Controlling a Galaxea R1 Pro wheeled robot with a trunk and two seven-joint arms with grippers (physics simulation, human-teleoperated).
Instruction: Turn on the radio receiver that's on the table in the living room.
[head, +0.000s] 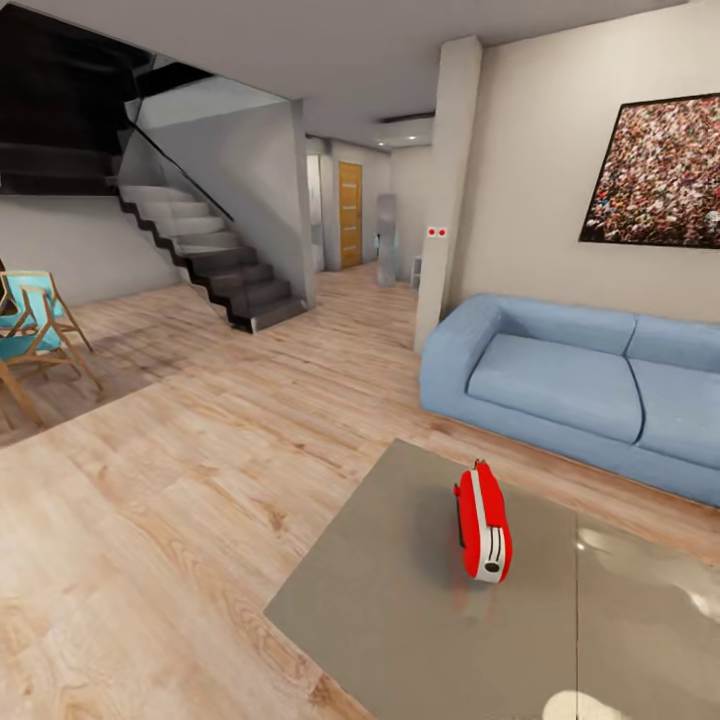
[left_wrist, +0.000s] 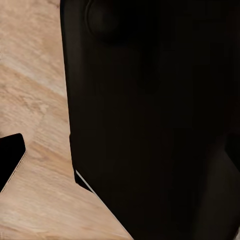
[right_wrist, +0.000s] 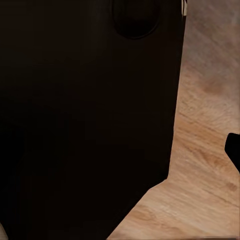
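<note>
The radio receiver (head: 484, 524) is a small bright-red box with white trim, seen end-on. It stands upright on the low glossy grey-taupe table (head: 400, 610), near the table's left end and toward the sofa side. A thin wire handle rises from its top. The living room has a light wood plank floor (head: 200, 480). In the left wrist view a large dark robot part (left_wrist: 150, 120) blocks most of the picture, with a black tip (left_wrist: 10, 162) at the edge. The right wrist view likewise has a dark part (right_wrist: 85, 120) and a black tip (right_wrist: 234, 150) over plank floor.
A blue sectional sofa (head: 580, 385) stands behind the table under a framed crowd picture (head: 655, 175). A pillar (head: 447, 190) rises beside the sofa's end. Dark stairs (head: 210, 255) climb at the back left, and wooden chairs with teal seats (head: 30, 335) sit at the far left.
</note>
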